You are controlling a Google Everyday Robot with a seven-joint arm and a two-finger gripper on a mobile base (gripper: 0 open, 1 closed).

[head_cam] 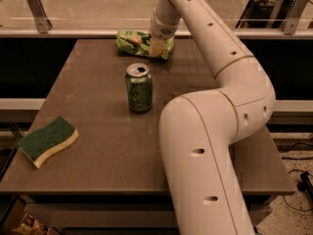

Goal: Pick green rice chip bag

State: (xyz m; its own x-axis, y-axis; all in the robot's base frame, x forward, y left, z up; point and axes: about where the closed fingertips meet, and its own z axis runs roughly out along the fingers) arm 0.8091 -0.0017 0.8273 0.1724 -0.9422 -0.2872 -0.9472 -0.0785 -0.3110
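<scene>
The green rice chip bag [132,42] lies flat at the far edge of the brown table [98,131], light green and crinkly with pale chip pictures. My gripper [157,47] comes down from the white arm onto the bag's right half and covers part of it. It appears to touch the bag. The bag's left half shows clearly.
A green soda can [140,88] stands upright and opened in the middle of the table, in front of the bag. A green-and-yellow sponge [47,141] lies at the front left edge. My white arm [205,146] crosses the right half of the table. A metal rail [73,32] runs behind it.
</scene>
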